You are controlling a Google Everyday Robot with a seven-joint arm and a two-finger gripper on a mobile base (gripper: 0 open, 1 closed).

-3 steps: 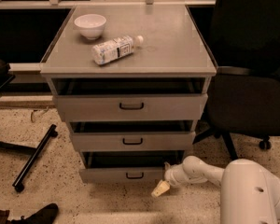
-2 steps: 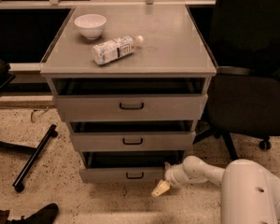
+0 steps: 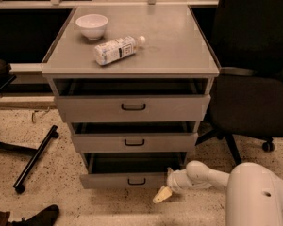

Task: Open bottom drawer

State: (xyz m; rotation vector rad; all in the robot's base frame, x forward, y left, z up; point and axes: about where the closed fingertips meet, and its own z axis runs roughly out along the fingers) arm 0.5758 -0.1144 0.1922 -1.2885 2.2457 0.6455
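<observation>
The grey cabinet has three drawers, each standing slightly pulled out. The bottom drawer is the lowest flat grey front, with a small black bracket handle; a dark gap shows above it. My gripper is low to the floor at the drawer's right front corner, just right of and below the handle, at the end of my white arm. It is not on the handle.
A white bowl and a lying plastic bottle rest on the cabinet top. A black office chair stands right of the cabinet. A black chair leg lies on the speckled floor at left.
</observation>
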